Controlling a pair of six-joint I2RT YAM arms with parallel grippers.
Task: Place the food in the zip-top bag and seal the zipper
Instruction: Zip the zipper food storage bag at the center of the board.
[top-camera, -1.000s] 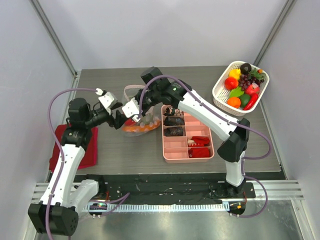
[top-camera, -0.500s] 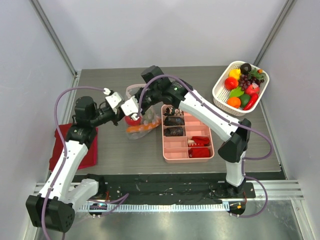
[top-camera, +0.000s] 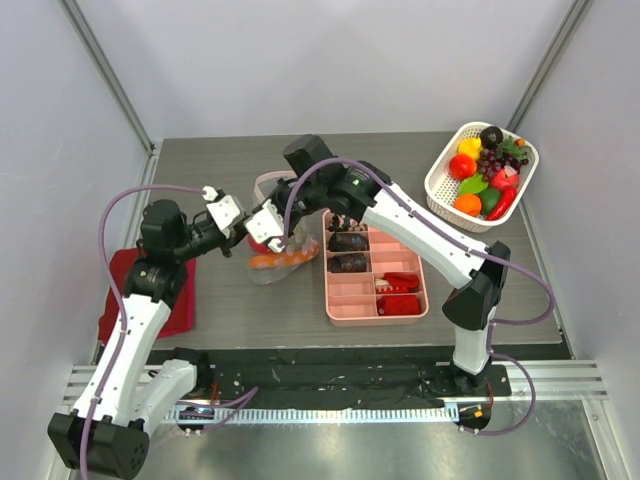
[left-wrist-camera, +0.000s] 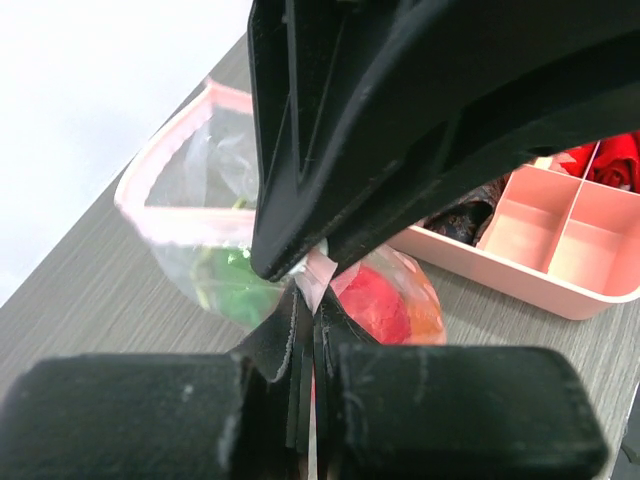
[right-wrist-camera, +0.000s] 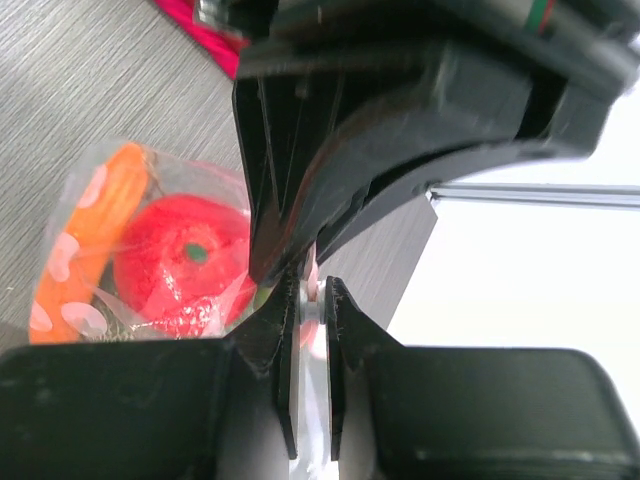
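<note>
Grey wood-grain bench (top-camera: 250, 310). One zip-top bag (top-camera: 290, 262) lies centre-left in the top view, with three food pieces visible inside: tomato (right-wrist-camera: 180, 265), orange piece (right-wrist-camera: 85, 240), green piece (left-wrist-camera: 235, 285). Both left fingers (left-wrist-camera: 298, 350) and right fingers (right-wrist-camera: 288, 335) pinch its zipper (left-wrist-camera: 175, 213). The film looks limp and slippery, so the stiffer strip is probably the best hold.

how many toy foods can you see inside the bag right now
3 show through the zip-top bag: a red tomato in the middle, an orange piece lying beside it, and a green piece closer to the pink-edged mouth. More could be hidden.
</note>
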